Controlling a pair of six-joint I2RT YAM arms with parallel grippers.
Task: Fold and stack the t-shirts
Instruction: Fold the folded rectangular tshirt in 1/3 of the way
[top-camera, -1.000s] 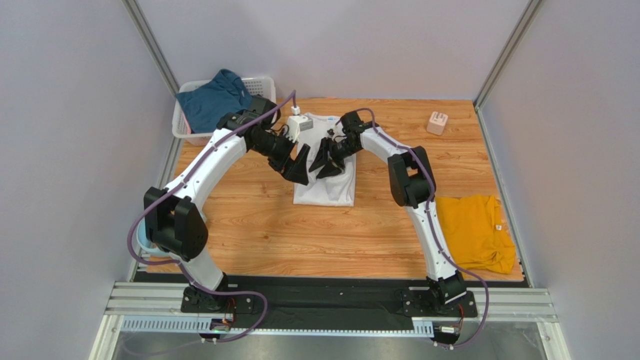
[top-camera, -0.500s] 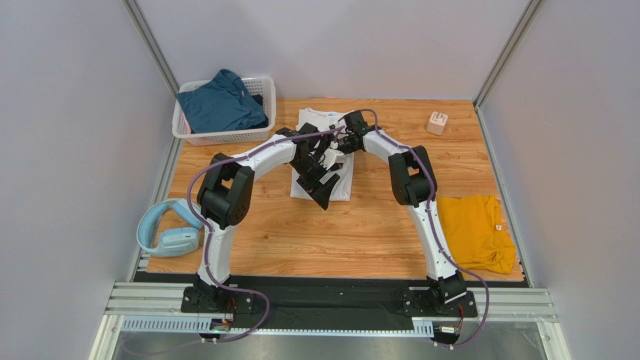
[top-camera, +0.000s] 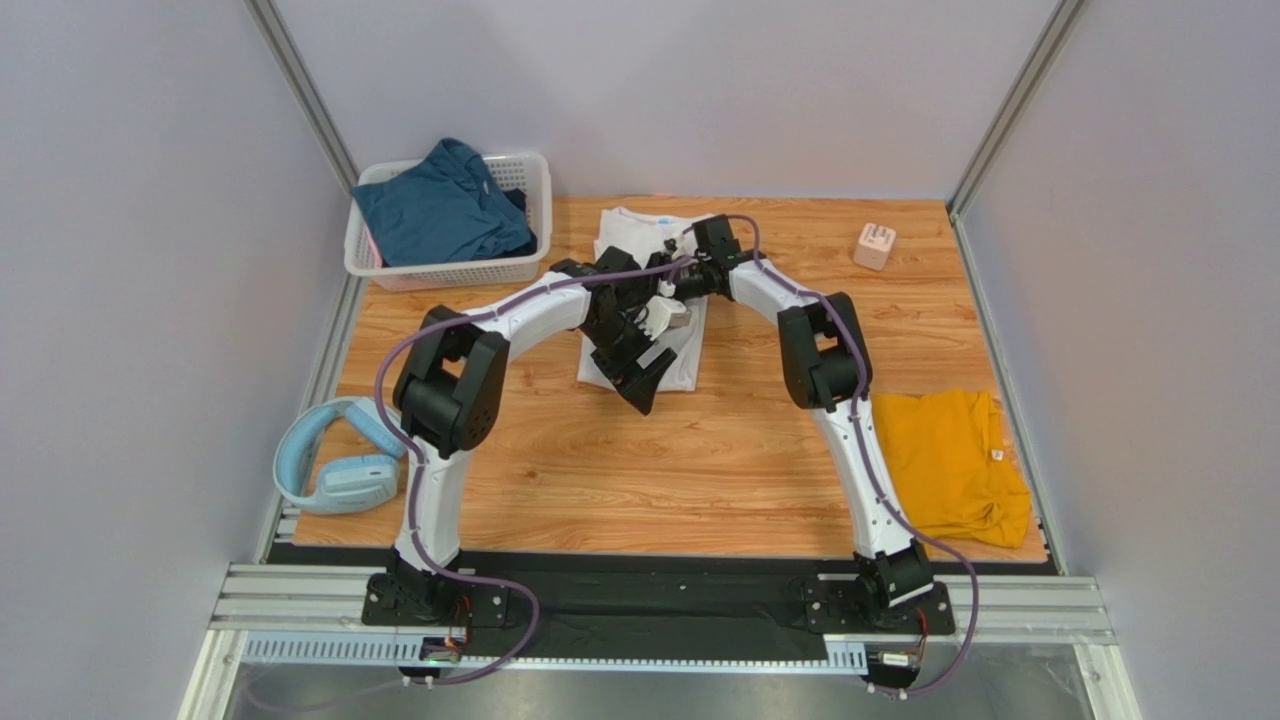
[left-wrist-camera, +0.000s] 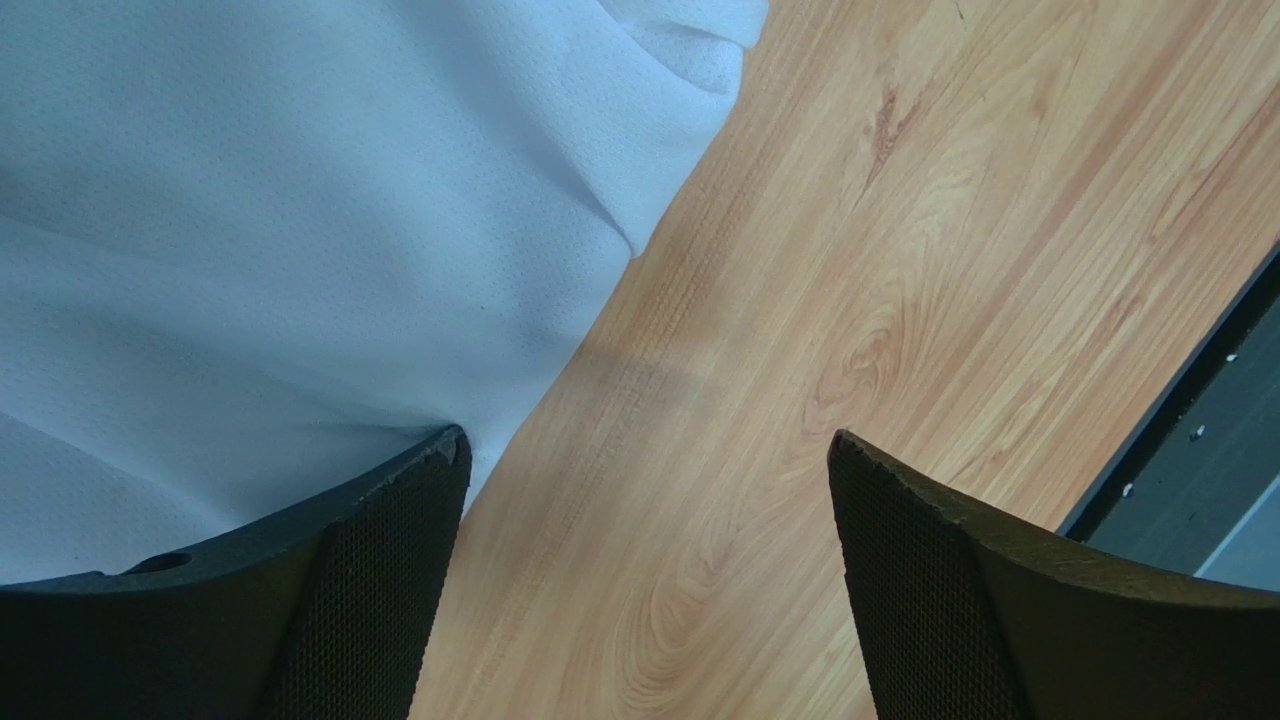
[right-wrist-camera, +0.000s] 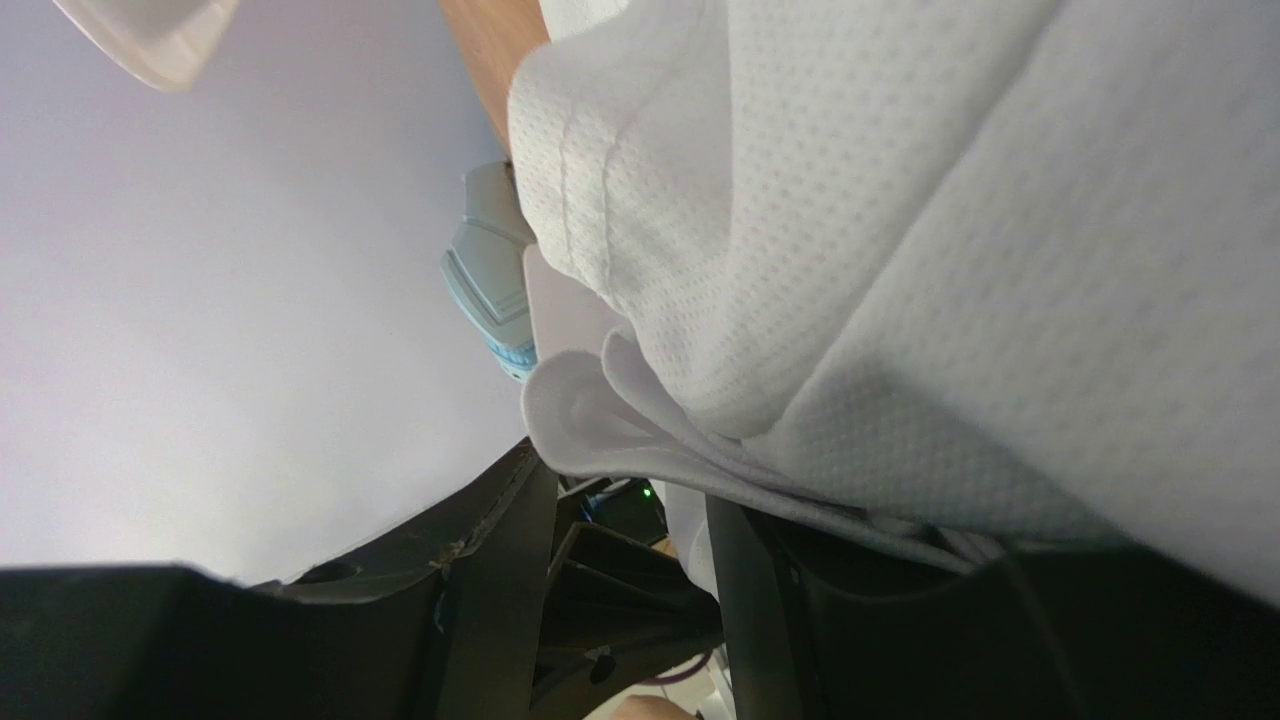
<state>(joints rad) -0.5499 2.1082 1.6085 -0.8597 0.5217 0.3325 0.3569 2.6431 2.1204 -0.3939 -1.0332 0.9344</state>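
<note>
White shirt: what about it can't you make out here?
Top view: both arms cover the middle of the white shirt, hiding its folds.
Right wrist view: cloth drapes over the right gripper; whether it is pinched, I cannot tell.
Left wrist view: the frame's edges cut the shirt off beside the open left gripper.

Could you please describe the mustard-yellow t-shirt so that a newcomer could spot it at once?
Take the wooden table and go to its near right corner. The mustard-yellow t-shirt lies there by itself. The white t-shirt sits at the far middle and the teal t-shirt is in the basket, so colour alone singles it out.
</note>
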